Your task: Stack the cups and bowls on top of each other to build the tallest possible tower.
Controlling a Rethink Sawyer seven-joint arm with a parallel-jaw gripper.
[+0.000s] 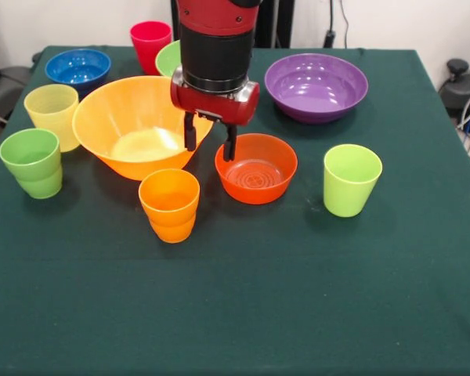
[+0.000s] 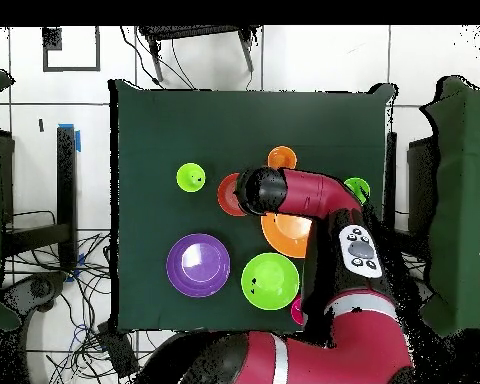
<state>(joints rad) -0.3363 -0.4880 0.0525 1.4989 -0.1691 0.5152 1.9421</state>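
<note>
The red and black arm's tool (image 1: 210, 146) is found hanging over the gap between the large translucent orange plastic bowl (image 1: 133, 125) and the small glossy red-orange plastic bowl (image 1: 256, 168). Its two dark fingers (image 1: 190, 133) are parted and nothing is held between them. One finger stands just at the large bowl's rim, the other just above the small bowl's near edge; which of the two is the intended pick cannot be told.

All pieces are observed standing singly on the dark green cloth-covered desk (image 1: 298, 298); no stacking is seen. The wide purple plastic bowl (image 1: 316, 85) lies apart to one side, the small blue plastic bowl (image 1: 78, 68) at the far corner. The mid-size green bowl (image 2: 270, 280) is largely masked by the arm in the front view but is plainly seen from overhead.

The stepped orange plastic tumbler (image 1: 170, 204) stands just in front of the large bowl. The stepped green tumbler (image 1: 32, 162), the yellow tumbler (image 1: 52, 115) and the red tumbler (image 1: 150, 44) are grouped around it. The lime tumbler (image 1: 351, 179) stands alone.

It is judged that the widest bowls are best kept as a base.
</note>
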